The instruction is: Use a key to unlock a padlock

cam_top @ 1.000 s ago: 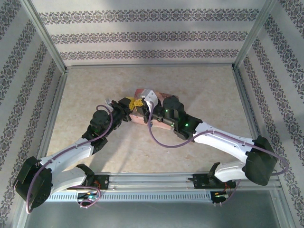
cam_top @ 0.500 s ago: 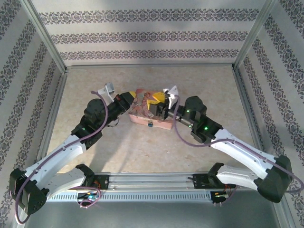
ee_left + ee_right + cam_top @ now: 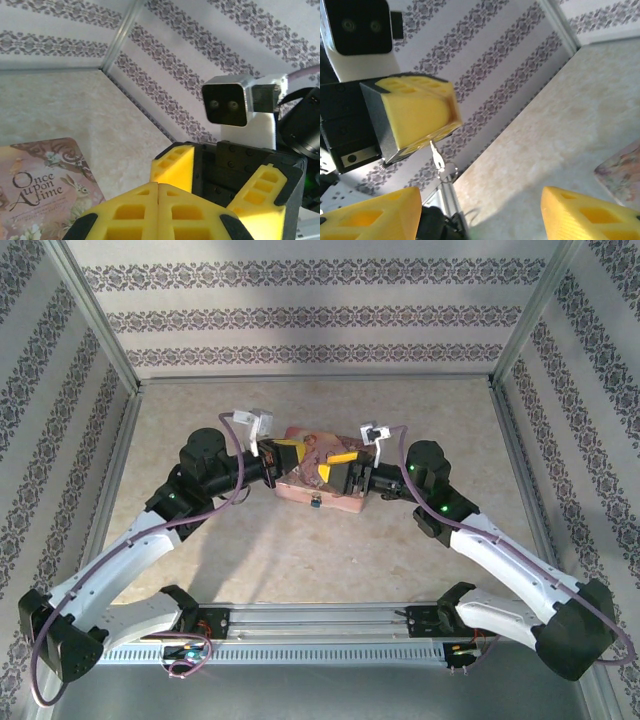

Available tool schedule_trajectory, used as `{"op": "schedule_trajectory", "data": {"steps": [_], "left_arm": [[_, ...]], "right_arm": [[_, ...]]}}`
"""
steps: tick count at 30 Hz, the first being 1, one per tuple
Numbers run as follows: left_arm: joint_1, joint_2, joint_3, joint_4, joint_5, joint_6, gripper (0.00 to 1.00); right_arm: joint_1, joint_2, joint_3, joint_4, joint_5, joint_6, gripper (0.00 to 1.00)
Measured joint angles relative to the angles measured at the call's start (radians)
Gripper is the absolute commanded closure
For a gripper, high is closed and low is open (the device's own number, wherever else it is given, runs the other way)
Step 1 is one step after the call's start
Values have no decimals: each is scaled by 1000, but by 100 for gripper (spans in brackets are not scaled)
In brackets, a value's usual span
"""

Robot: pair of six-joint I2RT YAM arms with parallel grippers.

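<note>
Yellow left gripper (image 3: 158,189) pinches the half-hidden key (image 3: 436,159); right gripper (image 3: 481,200) stands spread.

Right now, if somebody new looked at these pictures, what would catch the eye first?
The left gripper and the right gripper meet face to face over the pink box in the middle of the table. The left one is shut on a small key that pokes out below its yellow fingers, a ring dangling from it. The right one stands wide open.
</note>
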State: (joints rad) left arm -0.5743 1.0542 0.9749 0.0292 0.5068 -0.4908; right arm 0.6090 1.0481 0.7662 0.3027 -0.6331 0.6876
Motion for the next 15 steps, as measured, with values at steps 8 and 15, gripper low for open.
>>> {"op": "schedule_trajectory", "data": {"steps": [8, 15], "left_arm": [[0, 45, 11, 15, 84, 13, 100], [0, 59, 11, 58, 104, 5, 100]], "right_arm": [[55, 18, -23, 99, -48, 53, 37], [73, 58, -23, 150, -50, 74, 44]]}}
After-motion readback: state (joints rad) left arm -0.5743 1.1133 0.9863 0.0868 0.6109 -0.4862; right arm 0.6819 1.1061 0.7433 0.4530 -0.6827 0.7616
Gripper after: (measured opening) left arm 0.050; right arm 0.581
